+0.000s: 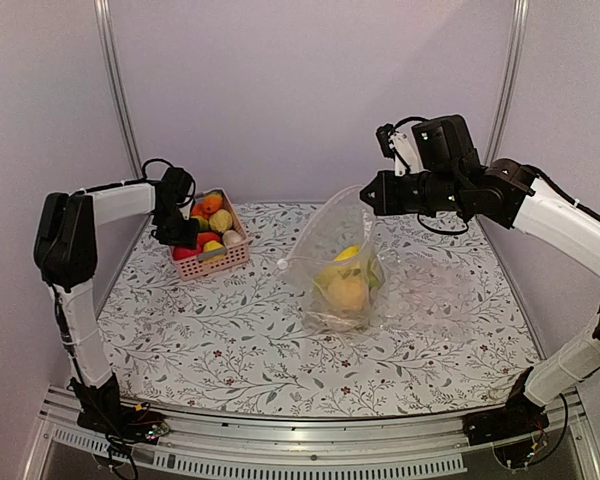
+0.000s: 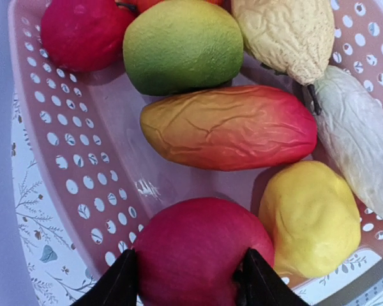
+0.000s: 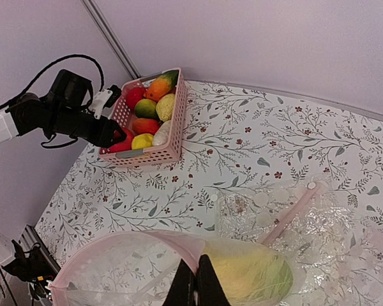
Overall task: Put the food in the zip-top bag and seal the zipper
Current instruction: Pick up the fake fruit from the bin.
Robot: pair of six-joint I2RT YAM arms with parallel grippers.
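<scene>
The pink basket (image 1: 227,264) at the back left holds toy food. In the left wrist view my left gripper (image 2: 188,280) is down in the basket (image 2: 83,146), its fingers pressed on both sides of a red fruit (image 2: 201,248). Beside it lie a red-orange mango (image 2: 230,127), a yellow fruit (image 2: 309,217), a green one (image 2: 182,44) and a whitish vegetable (image 2: 360,134). My right gripper (image 1: 365,195) is shut on the pinkish zipper rim (image 3: 172,239) of the zip-top bag (image 1: 340,260) and holds its mouth up and open. Yellow food (image 1: 347,290) lies inside it.
A second, crinkled clear bag (image 3: 293,217) with a pink strip lies flat on the flowered tablecloth to the right of the held bag. The left arm (image 3: 64,118) reaches over the basket's near corner. Walls close the back and both sides.
</scene>
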